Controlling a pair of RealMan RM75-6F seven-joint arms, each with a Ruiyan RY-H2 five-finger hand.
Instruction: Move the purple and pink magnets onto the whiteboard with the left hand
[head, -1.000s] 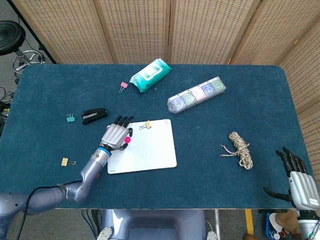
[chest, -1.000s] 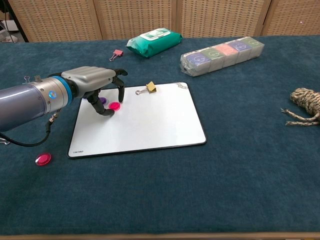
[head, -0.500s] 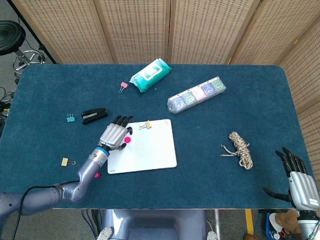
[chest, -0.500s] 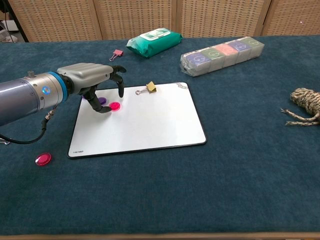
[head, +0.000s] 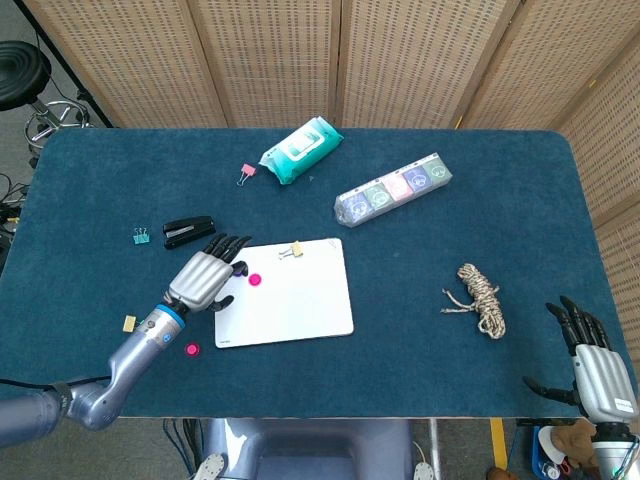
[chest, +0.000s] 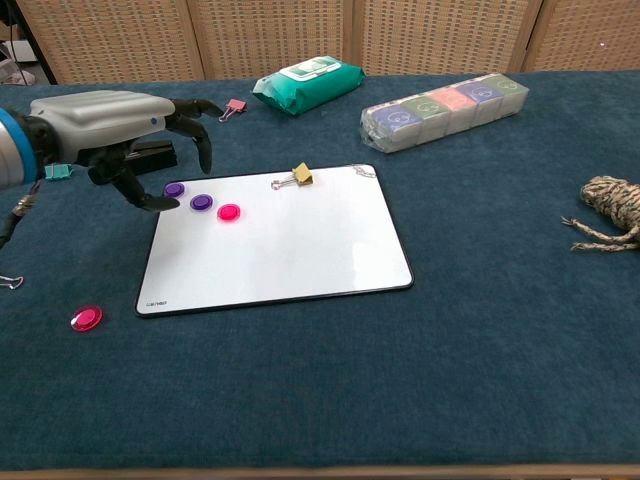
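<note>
You work on a desk (head: 120, 180) covered in dark blue cloth, with woven folding screens (head: 270, 60) standing behind its far edge. The whiteboard (chest: 290, 250) lies flat near the middle of the desk, toward its left half. Two purple magnets (chest: 201, 202) sit side by side at the whiteboard's far left corner, and one pink magnet (chest: 229, 212) sits just beside them on the board. A second pink magnet (chest: 86, 318) lies on the cloth, off the board, just left of the whiteboard's near left corner. A yellow binder clip (chest: 298, 176) rests at the whiteboard's far edge. Your left hand (chest: 110, 125) hovers above the cloth just outside the whiteboard's far left corner; its fingers are spread and curved downward, and it holds nothing. Your right hand (head: 595, 365) hovers over the desk's near right corner with its fingers spread, empty. A black stapler (head: 188, 231) lies behind the left hand. A green wipes pack (chest: 305, 83) and a row of wrapped boxes (chest: 445, 110) lie near the far edge, and a coiled rope (chest: 612, 210) lies toward the right edge.
</note>
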